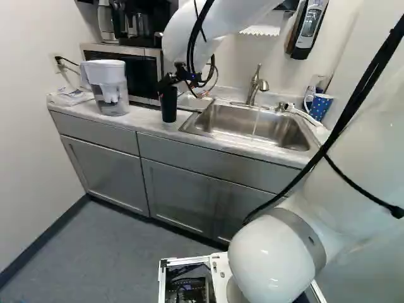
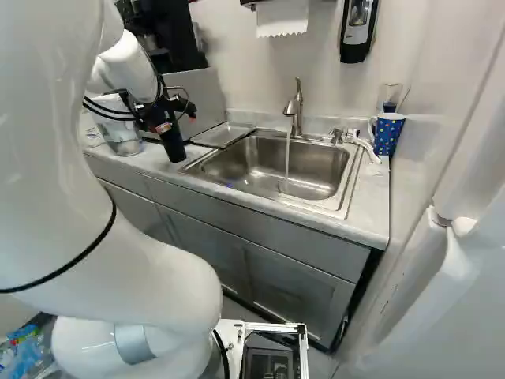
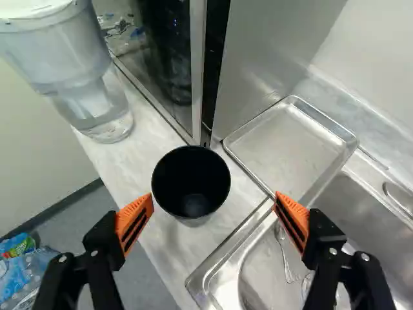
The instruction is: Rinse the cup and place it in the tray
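Note:
At the upper middle of the left base view my gripper (image 1: 169,81) is over the black cup (image 1: 168,107), which stands upright on the counter left of the sink. The wrist view shows the gripper (image 3: 214,199) open, its orange pads wide apart. The cup (image 3: 195,205) lies just ahead, its empty-looking dark mouth facing the camera; one fingertip is close to its rim, the other well clear. Whether that near finger touches it, I cannot tell. A shallow metal tray (image 3: 288,150) lies beyond, by the sink's corner. Water runs from the faucet (image 2: 295,107) into the sink (image 2: 268,162).
A water pitcher (image 1: 108,85) stands on the counter beside the microwave (image 1: 144,72). Right of the sink are a blue dotted mug (image 2: 387,133) and a white brush (image 2: 363,144). A soap dispenser (image 2: 358,30) hangs on the wall. The counter's front edge runs below the cup.

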### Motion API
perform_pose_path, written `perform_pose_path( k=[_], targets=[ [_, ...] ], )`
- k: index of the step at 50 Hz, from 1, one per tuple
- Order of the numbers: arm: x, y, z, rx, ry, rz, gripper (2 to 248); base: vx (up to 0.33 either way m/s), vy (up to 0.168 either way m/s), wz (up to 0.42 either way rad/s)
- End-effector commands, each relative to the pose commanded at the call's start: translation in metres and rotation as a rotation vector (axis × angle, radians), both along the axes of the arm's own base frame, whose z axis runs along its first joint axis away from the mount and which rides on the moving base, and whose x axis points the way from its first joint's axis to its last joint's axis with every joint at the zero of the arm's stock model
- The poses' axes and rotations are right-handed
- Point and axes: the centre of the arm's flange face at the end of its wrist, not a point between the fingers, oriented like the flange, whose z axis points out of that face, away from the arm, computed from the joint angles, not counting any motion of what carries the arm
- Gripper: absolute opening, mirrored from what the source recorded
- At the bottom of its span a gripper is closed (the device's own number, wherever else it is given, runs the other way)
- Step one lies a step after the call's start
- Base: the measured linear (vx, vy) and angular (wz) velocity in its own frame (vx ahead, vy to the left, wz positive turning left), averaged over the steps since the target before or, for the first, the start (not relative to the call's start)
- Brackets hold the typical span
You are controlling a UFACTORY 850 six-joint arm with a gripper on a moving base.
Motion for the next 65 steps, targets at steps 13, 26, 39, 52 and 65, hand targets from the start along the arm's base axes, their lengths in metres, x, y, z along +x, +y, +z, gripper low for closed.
perform_pose_path(
  k=[13,26,39,52,65],
  targets=[
    [0.005,0.002,-0.015,-0.011,0.028,0.0,247,0.0,0.0,0.0],
    [0.008,0.004,-0.029,-0.015,0.042,0.003,247,0.0,0.0,0.0],
    [0.004,0.006,-0.043,-0.018,0.051,0.011,247,0.0,0.0,0.0],
    [-0.001,0.007,-0.057,-0.017,0.055,0.021,247,0.0,0.0,0.0],
    [-0.008,0.009,-0.07,-0.01,0.045,0.034,247,0.0,0.0,0.0]
  ],
)
